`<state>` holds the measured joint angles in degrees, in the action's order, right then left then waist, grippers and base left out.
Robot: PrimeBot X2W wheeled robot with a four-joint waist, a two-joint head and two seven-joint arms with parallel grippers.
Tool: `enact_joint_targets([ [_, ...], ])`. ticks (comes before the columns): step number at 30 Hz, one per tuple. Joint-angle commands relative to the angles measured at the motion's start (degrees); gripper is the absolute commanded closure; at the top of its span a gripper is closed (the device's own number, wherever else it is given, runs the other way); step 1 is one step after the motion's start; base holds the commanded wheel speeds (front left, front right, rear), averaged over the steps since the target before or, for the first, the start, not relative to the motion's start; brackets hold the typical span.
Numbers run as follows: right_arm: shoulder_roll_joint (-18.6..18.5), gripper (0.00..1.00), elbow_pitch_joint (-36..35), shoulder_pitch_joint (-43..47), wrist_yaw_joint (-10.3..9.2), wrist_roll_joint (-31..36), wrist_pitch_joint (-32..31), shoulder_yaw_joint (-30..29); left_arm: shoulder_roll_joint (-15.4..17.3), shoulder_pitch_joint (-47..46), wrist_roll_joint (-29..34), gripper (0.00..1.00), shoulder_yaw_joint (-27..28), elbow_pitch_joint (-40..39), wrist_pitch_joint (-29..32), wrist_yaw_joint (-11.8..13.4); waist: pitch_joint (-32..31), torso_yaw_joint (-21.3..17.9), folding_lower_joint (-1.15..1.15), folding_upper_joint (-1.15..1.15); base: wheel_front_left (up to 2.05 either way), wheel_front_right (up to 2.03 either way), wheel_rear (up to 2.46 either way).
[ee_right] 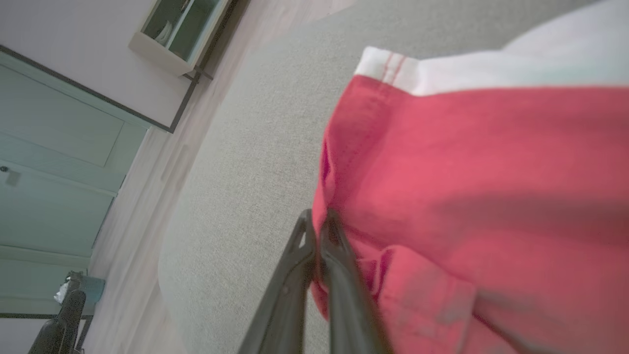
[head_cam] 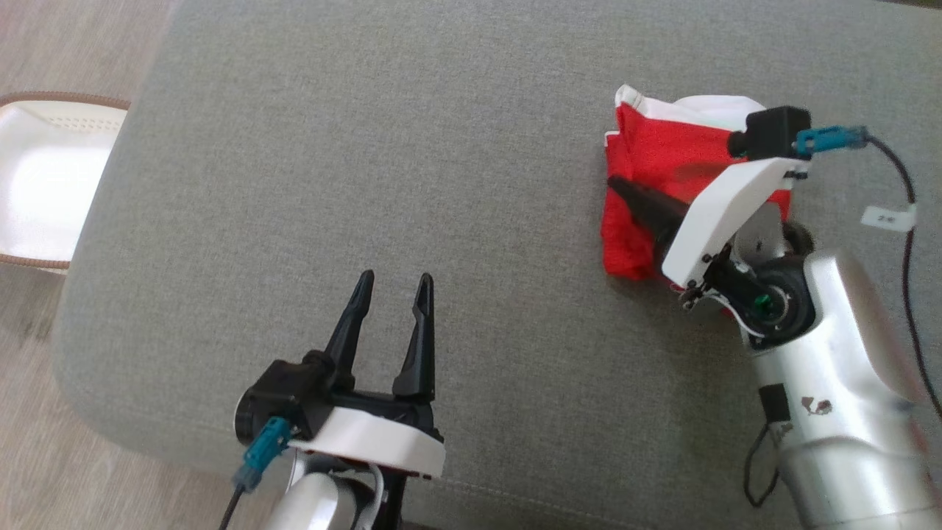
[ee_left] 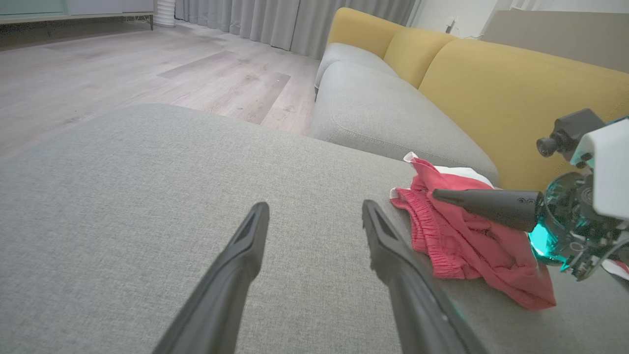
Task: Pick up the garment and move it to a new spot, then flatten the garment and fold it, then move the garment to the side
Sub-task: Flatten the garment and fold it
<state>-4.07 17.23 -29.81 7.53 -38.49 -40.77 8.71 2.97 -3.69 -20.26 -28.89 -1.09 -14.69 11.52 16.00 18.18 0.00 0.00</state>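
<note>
1 crumpled red-and-white garment [head_cam: 647, 156]

Head camera looks steeply down on grey fabric cushion [head_cam: 441, 147]. Left wrist camera skims low across it. Right wrist camera close on red-and-white cloth garment [ee_right: 467, 172], shared by all views.
</note>
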Motion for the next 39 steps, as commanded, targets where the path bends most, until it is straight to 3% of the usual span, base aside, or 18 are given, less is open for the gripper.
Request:
enact_joint_targets([
  [1,1.2,1.00,-0.2,-2.2,-0.04,-2.0,1.4,2.0,-0.1,-0.6,0.2,0.00,1.4,-1.3,-0.3,-0.3,-0.1,0.0,0.00,0.00,0.00,0.00,0.00],
  [3,1.2,1.00,1.7,-2.4,-0.04,-4.5,2.5,3.1,-0.1,-0.6,0.1,0.00,1.4,-1.2,-0.3,-0.3,-0.2,-0.1,0.00,0.00,0.00,0.00,0.00],
  [4,1.2,0.87,2.5,-2.4,-0.04,-6.1,3.1,3.7,-0.1,-0.6,0.1,0.00,1.4,-1.1,-0.3,-0.4,-0.2,-0.2,0.00,0.00,0.00,0.00,0.00],
  [5,1.2,0.59,3.2,-2.4,-0.04,-7.6,4.1,4.2,-0.1,-0.6,0.1,0.00,1.4,-0.9,-0.3,-0.4,-0.3,-0.2,0.00,0.00,0.00,0.00,0.00],
  [6,1.2,0.10,3.7,-2.5,-0.04,-9.0,5.3,4.7,-0.1,-0.6,0.2,0.00,1.5,-0.8,-0.3,-0.4,-0.4,-0.3,0.00,0.00,0.00,0.00,0.00],
  [7,1.2,0.00,4.3,-2.5,-0.04,-10.5,6.4,5.4,-0.1,-0.5,0.3,0.00,1.6,-0.7,-0.3,-0.4,-0.5,-0.4,0.00,0.00,0.00,0.00,0.00],
  [11,1.2,0.00,5.4,-1.9,-0.04,-16.3,11.2,8.1,-0.1,-0.3,1.0,0.00,2.2,0.0,-0.3,-0.6,-1.7,-1.2,0.00,0.00,0.00,0.00,0.00],
  [16,1.2,0.00,3.6,0.1,-0.04,-18.7,14.6,10.0,-0.1,0.3,1.8,0.00,3.6,0.3,-0.3,-0.6,-3.3,-2.5,0.00,0.00,0.00,0.00,0.00],
  [20,0.9,0.00,-1.8,3.3,-0.04,-12.1,18.0,9.2,-0.1,1.5,2.7,0.00,5.4,0.2,-0.3,-0.8,-4.8,-4.3,0.00,0.00,0.00,0.00,0.00],
  [27,-5.1,0.00,-13.9,13.4,-0.04,3.4,24.5,3.5,-0.1,3.4,4.1,0.00,8.1,0.2,-0.3,-1.5,-7.3,-7.0,0.00,0.00,0.00,0.00,0.00],
  [36,-9.0,0.00,-14.4,21.7,-0.04,15.5,33.7,-2.8,-0.1,5.3,5.5,0.00,10.2,-0.5,-0.3,-1.8,-9.4,-8.3,0.00,0.00,0.00,0.00,0.00],
  [37,-9.1,0.07,-13.9,21.9,-0.04,16.2,34.2,-2.7,-0.1,5.4,5.7,0.00,10.4,-0.6,-0.3,-1.8,-9.4,-8.3,0.00,0.00,0.00,0.00,0.00],
  [39,-9.4,1.00,-13.2,21.4,-0.04,17.1,34.5,-2.0,-0.1,5.4,6.0,0.00,10.6,-0.9,-0.3,-1.9,-8.8,-8.2,0.00,0.00,0.00,0.00,0.00],
])
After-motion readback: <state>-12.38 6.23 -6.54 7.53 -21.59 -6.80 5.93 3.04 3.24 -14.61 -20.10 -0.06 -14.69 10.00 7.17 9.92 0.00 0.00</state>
